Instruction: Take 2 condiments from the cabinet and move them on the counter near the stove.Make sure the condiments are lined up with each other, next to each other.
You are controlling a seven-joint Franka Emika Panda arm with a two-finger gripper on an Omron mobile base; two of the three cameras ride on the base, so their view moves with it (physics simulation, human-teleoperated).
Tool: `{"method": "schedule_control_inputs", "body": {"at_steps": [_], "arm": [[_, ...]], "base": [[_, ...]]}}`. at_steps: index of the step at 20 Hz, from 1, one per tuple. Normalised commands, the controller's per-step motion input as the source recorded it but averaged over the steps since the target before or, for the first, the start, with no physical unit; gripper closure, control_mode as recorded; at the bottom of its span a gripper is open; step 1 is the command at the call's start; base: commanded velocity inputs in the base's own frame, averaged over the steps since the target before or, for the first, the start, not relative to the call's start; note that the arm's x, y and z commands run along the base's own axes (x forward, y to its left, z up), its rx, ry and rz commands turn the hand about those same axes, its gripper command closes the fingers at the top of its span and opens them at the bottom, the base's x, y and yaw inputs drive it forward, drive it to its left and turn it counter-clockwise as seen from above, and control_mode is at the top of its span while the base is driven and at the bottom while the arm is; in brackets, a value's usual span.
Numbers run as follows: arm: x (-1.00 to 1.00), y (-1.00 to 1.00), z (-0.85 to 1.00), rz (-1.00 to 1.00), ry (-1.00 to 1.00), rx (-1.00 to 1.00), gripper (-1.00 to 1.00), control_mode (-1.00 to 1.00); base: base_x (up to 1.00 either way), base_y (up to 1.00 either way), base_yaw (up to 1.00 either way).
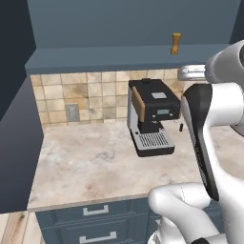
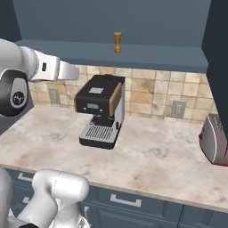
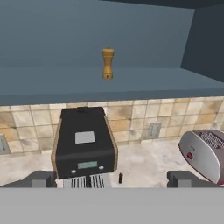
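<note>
A single tan-orange bottle [image 3: 107, 64] stands upright on the open cabinet [image 3: 131, 85] shelf, above and behind a black coffee machine [image 3: 84, 144] on the desk [image 1: 95, 162]. A silver toaster [image 3: 205, 153] sits on the desk to the right. The gripper [image 3: 113, 179] hangs with its jaws wide apart and empty, high in front of the coffee machine, well apart from the bottle. The likely risk is that a careless rise clips the shelf edge or the machine, or a fast approach topples the slender bottle.
</note>
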Motion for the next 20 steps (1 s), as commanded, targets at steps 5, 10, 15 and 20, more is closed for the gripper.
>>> {"method": "schedule_control_inputs", "body": {"at_steps": [5,10,15,20], "arm": [[0.75,-0.08,0.00,0.00,-0.01,0.02,-1.00,-1.00],[0.68,-0.17,0.00,0.00,-0.12,0.02,-1.00,-1.00],[0.57,-0.20,0.00,0.00,-0.13,0.01,-1.00,-1.00],[0.52,-0.16,0.08,0.00,0.00,0.05,-1.00,-1.00]], "base": [[0.00,0.00,0.00],[0.00,0.00,0.00],[0.00,0.00,0.00],[0.00,0.00,0.00]]}}
